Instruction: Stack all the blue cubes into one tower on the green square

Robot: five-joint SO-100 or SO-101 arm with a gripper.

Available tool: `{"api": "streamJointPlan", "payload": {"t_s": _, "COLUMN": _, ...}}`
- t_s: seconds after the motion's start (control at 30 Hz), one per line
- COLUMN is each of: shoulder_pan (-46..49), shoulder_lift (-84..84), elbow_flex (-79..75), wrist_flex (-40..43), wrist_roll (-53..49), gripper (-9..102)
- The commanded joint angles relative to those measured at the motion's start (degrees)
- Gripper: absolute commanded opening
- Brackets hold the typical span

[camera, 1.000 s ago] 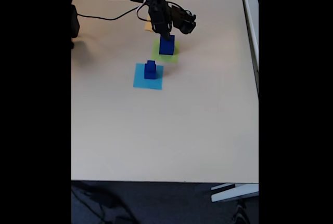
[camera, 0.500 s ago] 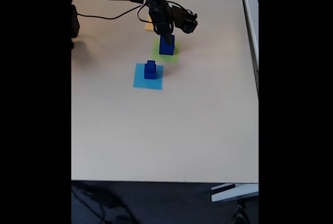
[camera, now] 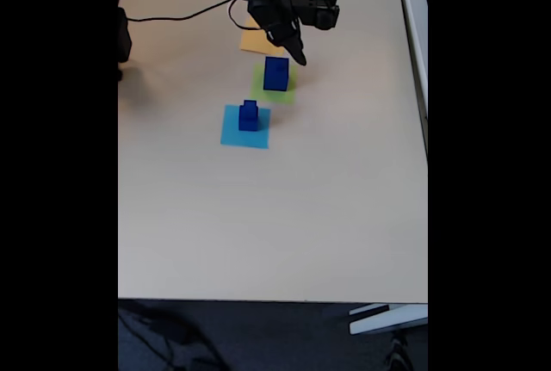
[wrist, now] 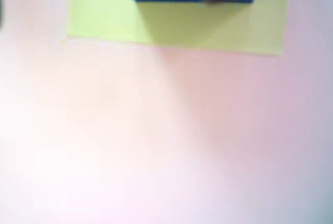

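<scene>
On the green square [camera: 284, 89], blue cube [camera: 276, 73], end effector [camera: 299, 57] just above it, empty, grip opening.

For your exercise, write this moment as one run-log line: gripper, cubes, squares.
gripper: raised beside the cube, holding nothing seen | large blue cube: on green square | smaller blue cubes: stacked on light blue square | orange-yellow square: bare

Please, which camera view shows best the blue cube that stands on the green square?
The fixed view: the whole blue cube stands on the green square. The wrist view shows just its blurred lower part, cut at the top edge.
</scene>
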Motion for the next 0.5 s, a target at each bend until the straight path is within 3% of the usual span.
{"api": "streamJointPlan", "payload": {"t_s": 0.0, "shoulder_pan": 1.7, "shoulder_lift": 6.3, "elbow_flex": -2.2, "wrist_flex": -1.1, "wrist_roll": -1.4, "gripper": 24}}
{"api": "streamJointPlan", "payload": {"t_s": 0.27, "shoulder_pan": 4.7, "shoulder_lift": 10.9, "elbow_flex": 4.7, "wrist_flex": -1.1, "wrist_roll": -2.1, "gripper": 25}}
{"api": "streamJointPlan", "payload": {"t_s": 0.37, "shoulder_pan": 5.8, "shoulder_lift": 14.6, "elbow_flex": 11.8, "wrist_flex": -1.1, "wrist_roll": 0.0, "gripper": 43}}
{"api": "streamJointPlan", "payload": {"t_s": 0.47, "shoulder_pan": 6.9, "shoulder_lift": 16.1, "elbow_flex": 16.9, "wrist_flex": -1.2, "wrist_roll": 0.8, "gripper": 44}}
